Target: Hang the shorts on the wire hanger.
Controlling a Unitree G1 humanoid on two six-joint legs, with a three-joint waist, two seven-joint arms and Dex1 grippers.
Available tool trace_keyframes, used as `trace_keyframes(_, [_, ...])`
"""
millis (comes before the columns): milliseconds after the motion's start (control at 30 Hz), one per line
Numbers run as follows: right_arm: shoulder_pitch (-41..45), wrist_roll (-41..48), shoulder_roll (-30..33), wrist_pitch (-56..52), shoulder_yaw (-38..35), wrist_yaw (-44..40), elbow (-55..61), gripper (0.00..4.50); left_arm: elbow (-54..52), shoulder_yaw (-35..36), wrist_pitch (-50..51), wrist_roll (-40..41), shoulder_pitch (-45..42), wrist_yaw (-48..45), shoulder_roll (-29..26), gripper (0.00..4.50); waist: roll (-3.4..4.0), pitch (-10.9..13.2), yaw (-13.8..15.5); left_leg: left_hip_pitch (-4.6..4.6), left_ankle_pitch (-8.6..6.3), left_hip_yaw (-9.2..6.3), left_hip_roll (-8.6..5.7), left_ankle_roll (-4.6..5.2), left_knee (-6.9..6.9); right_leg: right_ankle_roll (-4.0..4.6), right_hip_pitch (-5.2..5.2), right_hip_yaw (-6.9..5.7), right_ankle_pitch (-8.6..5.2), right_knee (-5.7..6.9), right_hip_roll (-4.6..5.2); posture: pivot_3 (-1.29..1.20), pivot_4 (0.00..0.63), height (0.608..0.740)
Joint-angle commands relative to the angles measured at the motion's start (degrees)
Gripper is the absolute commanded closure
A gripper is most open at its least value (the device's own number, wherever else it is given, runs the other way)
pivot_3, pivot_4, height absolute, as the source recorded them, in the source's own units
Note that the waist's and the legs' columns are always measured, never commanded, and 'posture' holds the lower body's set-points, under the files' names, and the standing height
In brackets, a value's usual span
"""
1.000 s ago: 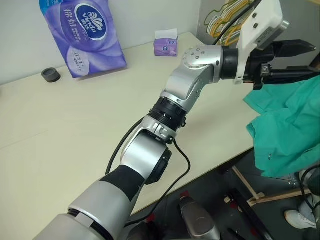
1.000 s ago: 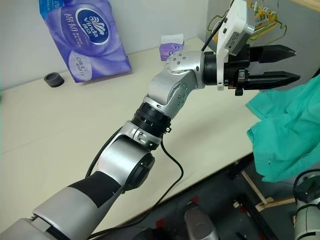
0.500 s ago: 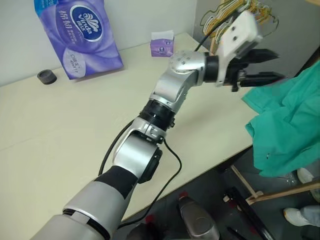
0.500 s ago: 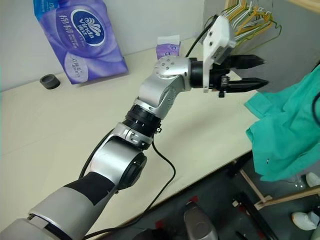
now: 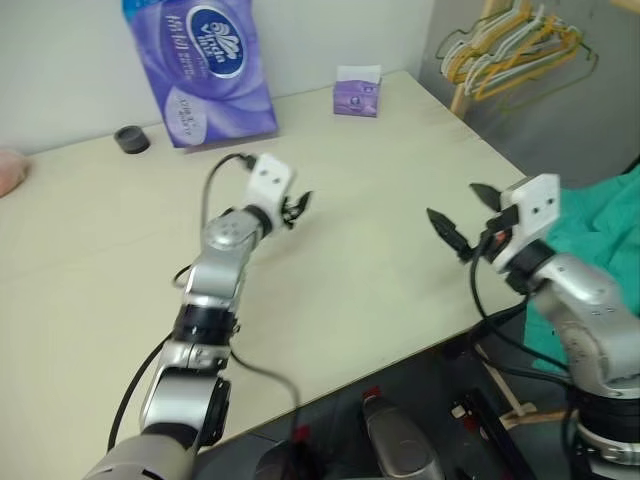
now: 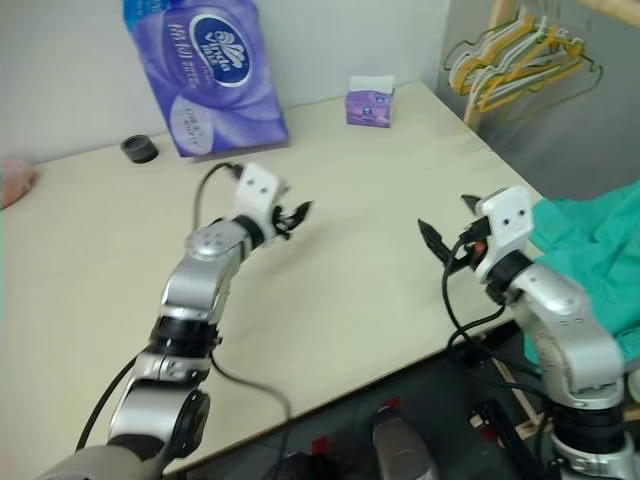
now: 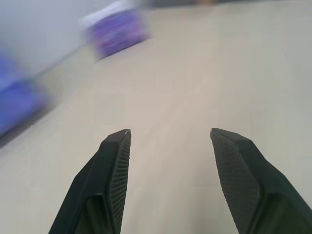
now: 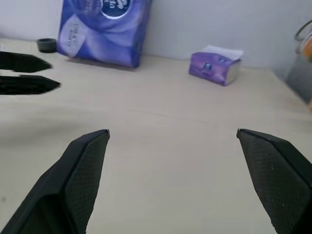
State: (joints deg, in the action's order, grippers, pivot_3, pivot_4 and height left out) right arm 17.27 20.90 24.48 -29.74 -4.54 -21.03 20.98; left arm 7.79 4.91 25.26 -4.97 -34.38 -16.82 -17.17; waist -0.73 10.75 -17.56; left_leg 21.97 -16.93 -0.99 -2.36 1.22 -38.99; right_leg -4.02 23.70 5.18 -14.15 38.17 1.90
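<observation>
The teal-green shorts (image 5: 603,228) hang bunched off the table's right edge, behind my right arm. Several hangers hang from a wooden rack at the far right, and the thin dark green wire hanger (image 6: 562,88) is the lowest of them. Over the middle of the table, my left gripper (image 5: 297,207) is open and holds nothing, as the left wrist view (image 7: 170,131) also shows. My right gripper (image 5: 452,200) is open wide and empty above the table's right part, a little left of the shorts. The right wrist view (image 8: 173,131) looks across bare tabletop toward my left gripper's fingers (image 8: 27,84).
A large purple tissue pack (image 5: 203,60) leans on the back wall, with a small black ring (image 5: 130,139) beside it. A small purple tissue box (image 5: 358,91) sits at the back right. A pink cloth lump (image 5: 8,170) lies at the left edge.
My left arm has swung left and down, away from the shorts, to the table's middle. My right arm has come into view beside the shorts. The camera has shifted too.
</observation>
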Motion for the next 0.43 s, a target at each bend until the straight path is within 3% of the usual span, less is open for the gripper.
trace_keyframes(33, [1.56,-5.28,-4.96,9.62,4.45,0.98,-8.96,0.04,-7.90,5.27,1.87,-0.21,7.22,8.07,1.97,1.76,-0.14,-0.49,1.84,0.02,0.02,-0.03,0.00,-0.03,0.01,0.03,0.02,-0.05,0.02,-0.01,0.02,-0.14,0.104,0.740])
trace_keyframes(200, [5.88,-7.55,-10.24,16.17,6.76,-0.47,-19.22,0.04,-10.82,8.54,4.35,1.63,13.93,12.32,3.99,1.76,-0.26,-0.62,7.15,0.04,0.19,-0.07,-0.02,-0.26,-0.02,0.21,0.05,-0.14,0.26,-0.03,0.03,-0.07,0.113,0.740])
trace_keyframes(433, [7.85,-7.66,-11.29,18.60,7.43,-3.79,-23.43,0.04,-9.94,8.88,1.28,3.18,13.26,11.58,1.81,1.76,-0.76,-1.10,12.86,0.10,0.44,-0.55,0.04,-0.53,0.01,0.34,0.03,-0.97,0.41,-0.10,0.03,0.00,0.129,0.740])
